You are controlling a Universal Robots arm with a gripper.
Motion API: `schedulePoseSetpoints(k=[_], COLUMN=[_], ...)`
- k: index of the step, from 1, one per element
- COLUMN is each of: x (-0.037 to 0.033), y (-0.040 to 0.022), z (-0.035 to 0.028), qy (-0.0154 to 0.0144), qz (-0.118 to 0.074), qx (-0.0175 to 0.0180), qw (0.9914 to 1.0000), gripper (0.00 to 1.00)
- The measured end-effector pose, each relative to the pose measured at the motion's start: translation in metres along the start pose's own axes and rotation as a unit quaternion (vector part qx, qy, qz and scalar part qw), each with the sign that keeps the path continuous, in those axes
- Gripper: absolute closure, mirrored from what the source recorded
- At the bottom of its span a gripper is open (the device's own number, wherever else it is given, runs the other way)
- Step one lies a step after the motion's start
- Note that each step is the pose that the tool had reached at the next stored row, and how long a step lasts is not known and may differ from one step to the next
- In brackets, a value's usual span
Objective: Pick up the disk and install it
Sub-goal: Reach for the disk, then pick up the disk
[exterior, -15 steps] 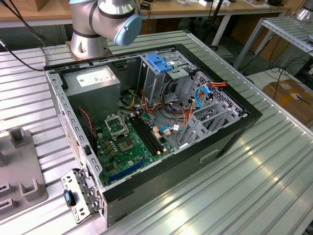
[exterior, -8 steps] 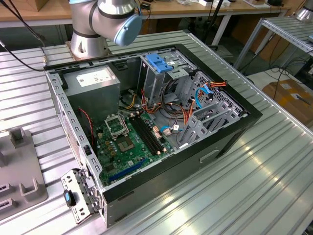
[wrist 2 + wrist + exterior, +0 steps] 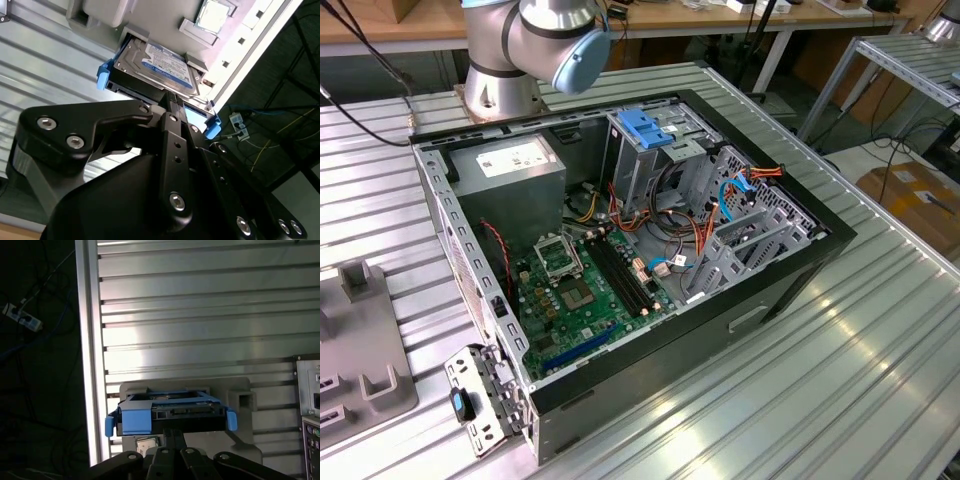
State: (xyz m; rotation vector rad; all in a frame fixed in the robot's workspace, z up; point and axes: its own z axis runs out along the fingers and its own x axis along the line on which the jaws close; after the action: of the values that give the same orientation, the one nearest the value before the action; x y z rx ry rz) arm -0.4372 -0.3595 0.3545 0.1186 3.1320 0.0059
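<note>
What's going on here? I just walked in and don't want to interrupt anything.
The robot's gripper is right at the edge of the disk, a hard drive in a blue carrier standing upright in a grey holder on the ribbed metal table. Whether it has a grip yet is unclear. The disk is not yet in the open computer case.

Disk [image 3: 159,64]: near edge is covered by the gripper [image 3: 172,100] in the second wrist view.
Arm [image 3: 535,40]: cut off at the exterior view's upper edge.
</note>
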Motion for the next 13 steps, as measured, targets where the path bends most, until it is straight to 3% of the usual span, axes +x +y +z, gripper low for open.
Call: schedulePoseSetpoints(k=[3, 8, 10, 13], x=[0.0001, 0.0003, 0.0003, 0.0003], y=[0.0024, 0.0042, 0.0042, 0.0042], z=[0.0026, 0.0036, 0.0039, 0.0040], qy=[-0.0001, -0.0002, -0.0005, -0.0005], qz=[0.000, 0.000, -0.001, -0.001], qx=[0.0049, 0.0066, 0.0094, 0.0096], qw=[0.99999, 0.99998, 0.99996, 0.99995], gripper=[0.89, 0.89, 0.89, 0.89])
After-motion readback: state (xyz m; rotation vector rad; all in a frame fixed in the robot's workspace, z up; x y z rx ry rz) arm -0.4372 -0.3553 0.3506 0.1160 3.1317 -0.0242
